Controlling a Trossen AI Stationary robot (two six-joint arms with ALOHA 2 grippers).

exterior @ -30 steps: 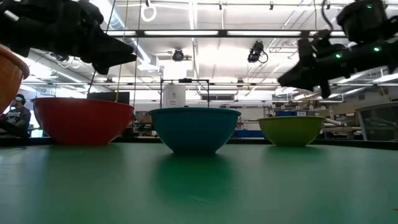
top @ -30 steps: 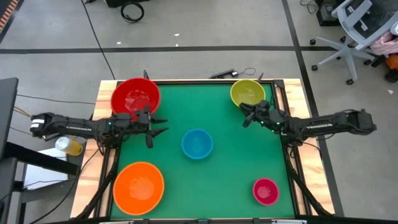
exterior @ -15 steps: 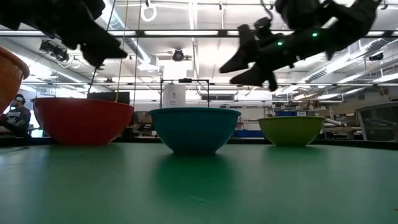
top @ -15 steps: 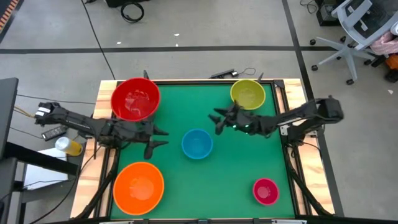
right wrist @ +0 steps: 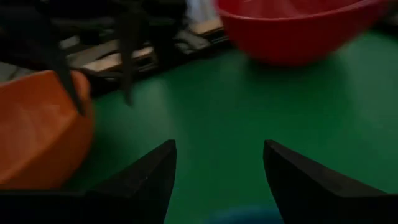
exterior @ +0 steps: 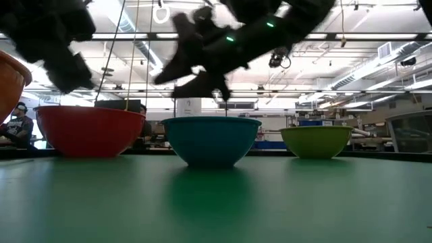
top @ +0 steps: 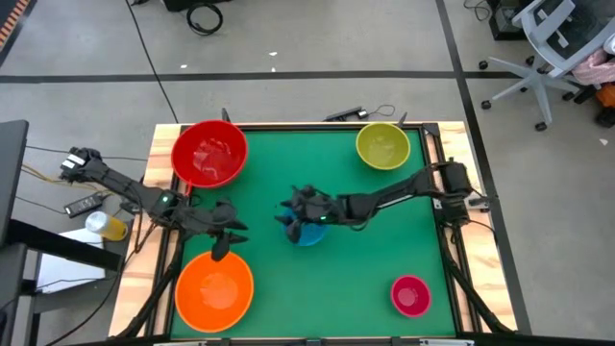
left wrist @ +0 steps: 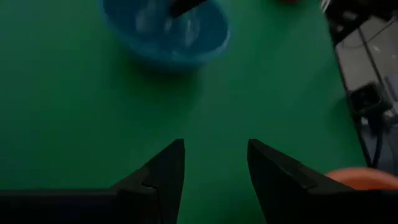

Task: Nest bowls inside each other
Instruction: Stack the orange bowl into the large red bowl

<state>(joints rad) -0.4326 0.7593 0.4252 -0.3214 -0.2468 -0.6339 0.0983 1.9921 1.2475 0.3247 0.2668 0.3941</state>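
Five bowls stand apart on their bases on the green mat: red [top: 209,152] at the far left, yellow [top: 382,145] at the far right, orange [top: 214,288] at the near left, magenta [top: 410,295] at the near right, and blue [top: 309,231] in the middle. My right gripper [top: 288,215] hangs open over the blue bowl's left rim, above it in the low view [exterior: 199,71] and clear of the rim [exterior: 211,120]. My left gripper [top: 226,242] stands open above the mat between the blue and orange bowls, with nothing between its fingers [left wrist: 214,165].
The wooden table frame [top: 165,240] borders the mat on the left under my left arm. Bare green mat [top: 346,279] lies between the blue and magenta bowls. The right wrist view shows the orange bowl [right wrist: 37,137] and the red bowl [right wrist: 298,25] ahead.
My right gripper has swept from beside the yellow bowl toward the table's left, ending over the blue bowl, and has opened on the way. My left gripper has swung from near the red bowl toward the near edge and the orange bowl, tipping and rolling as it went.
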